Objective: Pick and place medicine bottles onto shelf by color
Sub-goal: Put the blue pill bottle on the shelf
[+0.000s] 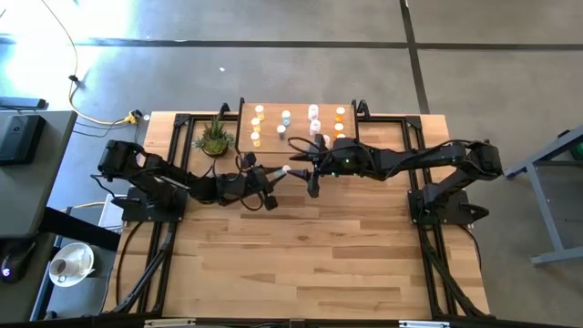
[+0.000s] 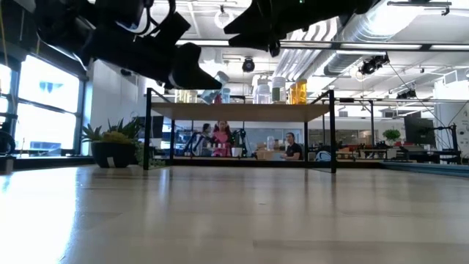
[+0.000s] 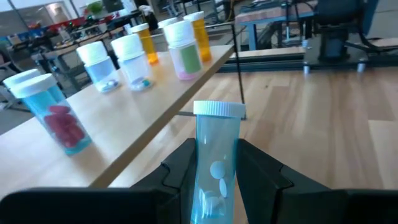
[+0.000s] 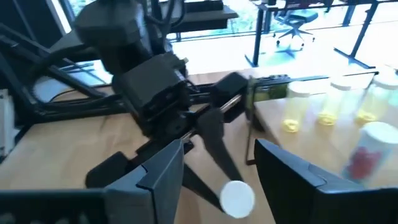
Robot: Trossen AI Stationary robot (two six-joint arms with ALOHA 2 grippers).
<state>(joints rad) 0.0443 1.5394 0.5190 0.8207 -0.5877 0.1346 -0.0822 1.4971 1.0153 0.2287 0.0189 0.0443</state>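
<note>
You're looking at a table point(image 1: 310, 255) of pale, smooth wood planks with a faint satin sheen, framed in matt black metal; at its 12 o'clock edge the shelf point(image 3: 155, 118) has the same light wood top on thin black metal legs. The medicine bottles point(image 3: 183, 50) on it are clear, glossy tinted plastic with ribbed white caps. The left gripper point(image 3: 214, 171), matt black plastic, clamps a translucent blue bottle point(image 3: 216, 162).

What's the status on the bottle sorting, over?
Left gripper shut on a blue bottle, short of the shelf. Right gripper open, empty, above the blue bottle's white cap. Nothing blocking the shelf edge.
</note>
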